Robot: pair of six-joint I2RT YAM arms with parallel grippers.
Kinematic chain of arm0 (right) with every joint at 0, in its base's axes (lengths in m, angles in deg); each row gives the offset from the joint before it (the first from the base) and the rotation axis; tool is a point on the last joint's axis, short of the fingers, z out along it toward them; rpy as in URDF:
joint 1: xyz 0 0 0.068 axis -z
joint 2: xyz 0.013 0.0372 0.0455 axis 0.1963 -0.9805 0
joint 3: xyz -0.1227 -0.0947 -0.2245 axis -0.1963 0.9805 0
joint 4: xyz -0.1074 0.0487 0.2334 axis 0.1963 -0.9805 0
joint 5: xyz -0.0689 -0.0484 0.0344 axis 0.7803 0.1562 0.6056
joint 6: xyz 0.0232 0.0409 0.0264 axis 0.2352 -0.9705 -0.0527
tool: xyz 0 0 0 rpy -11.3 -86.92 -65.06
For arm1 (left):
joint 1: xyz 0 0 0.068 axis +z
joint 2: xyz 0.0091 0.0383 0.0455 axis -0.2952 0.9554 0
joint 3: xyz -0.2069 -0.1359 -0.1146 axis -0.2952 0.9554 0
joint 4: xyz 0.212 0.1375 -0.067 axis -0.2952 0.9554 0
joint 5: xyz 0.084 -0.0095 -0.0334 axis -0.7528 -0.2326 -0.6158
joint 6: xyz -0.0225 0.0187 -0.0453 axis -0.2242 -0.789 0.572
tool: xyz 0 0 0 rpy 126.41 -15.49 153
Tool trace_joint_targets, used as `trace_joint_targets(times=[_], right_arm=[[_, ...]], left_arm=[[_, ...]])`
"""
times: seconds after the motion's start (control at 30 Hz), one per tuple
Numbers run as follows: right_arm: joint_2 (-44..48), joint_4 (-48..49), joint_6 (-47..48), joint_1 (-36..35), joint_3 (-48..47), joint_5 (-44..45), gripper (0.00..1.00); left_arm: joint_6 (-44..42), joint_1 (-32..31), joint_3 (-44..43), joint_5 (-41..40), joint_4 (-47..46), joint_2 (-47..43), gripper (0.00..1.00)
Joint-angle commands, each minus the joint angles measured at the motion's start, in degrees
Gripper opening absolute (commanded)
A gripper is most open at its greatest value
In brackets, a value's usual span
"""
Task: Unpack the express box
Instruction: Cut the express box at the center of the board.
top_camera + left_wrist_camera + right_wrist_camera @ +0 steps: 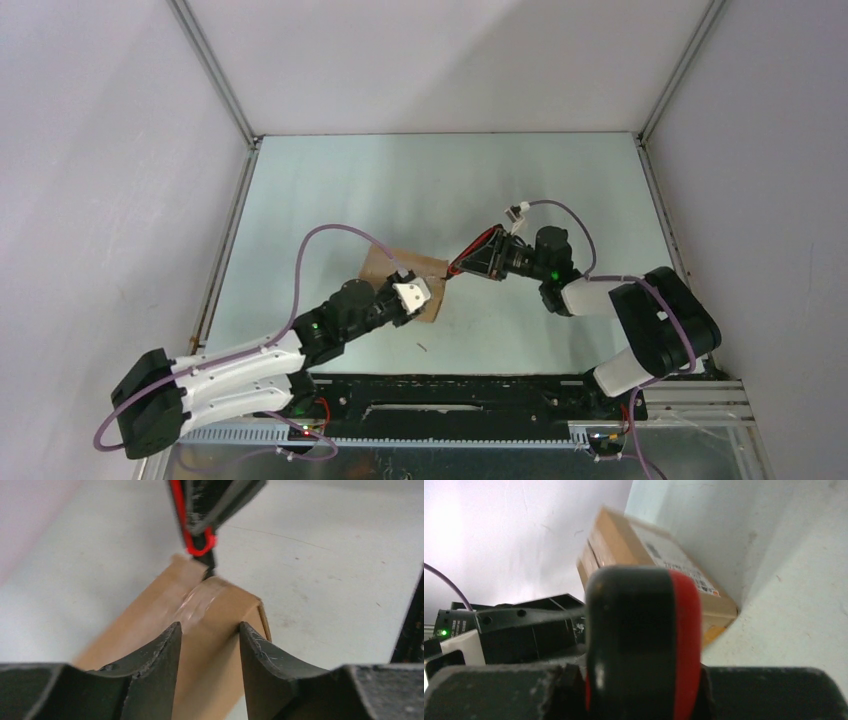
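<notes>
Cutting the tape seam looks like the step in hand: the utility knife tip sits at the clear tape on top of the express box, which is on the table. Jaws of the left gripper are half spread, holding nothing, close to the box. Jaws of the right gripper are pressed tight on the knife handle. Next move probably needs a shallow draw along the seam with the box held steady. One box face carries a white label, print too blurred to read.

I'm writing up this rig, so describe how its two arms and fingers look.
Both the left arm and right arm are chunky black and white segments. A lilac cable loops along each, and a green light glows on both. The left gripper has dark, curved, scuffed fingers.
</notes>
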Motion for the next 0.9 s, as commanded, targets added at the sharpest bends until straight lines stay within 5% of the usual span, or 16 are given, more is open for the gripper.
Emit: trace_joint_targets(times=[0.0, 0.37, 0.43, 0.53, 0.67, 0.87], right_arm=[[0.3, -6.5, 3.4, 2.0, 2.6, -9.5, 0.00], [0.9, -8.4, 1.9, 0.9, 1.2, -7.7, 0.00], [1.4, -9.9, 1.9, 0.7, 1.0, -6.1, 0.00], [2.9, -13.2, 3.0, -0.9, 0.4, -2.7, 0.00], [6.8, -19.6, 4.8, -3.2, -0.1, 4.4, 0.00], [15.5, -24.4, 2.9, -6.5, 2.8, 18.3, 0.00]], left_arm=[[-2.7, 2.3, 0.2, -11.0, -3.8, -4.0, 0.00], [-1.5, 2.1, -5.3, -6.0, 2.6, 0.2, 0.02], [2.2, 2.2, -9.0, -8.0, 7.5, 1.2, 0.14], [8.7, 2.5, -17.2, -11.6, 16.3, 1.6, 0.49], [21.5, 3.6, -26.9, -16.3, 31.2, 4.3, 0.64], [58.0, 7.8, -44.3, -17.6, 63.3, 14.4, 0.54]])
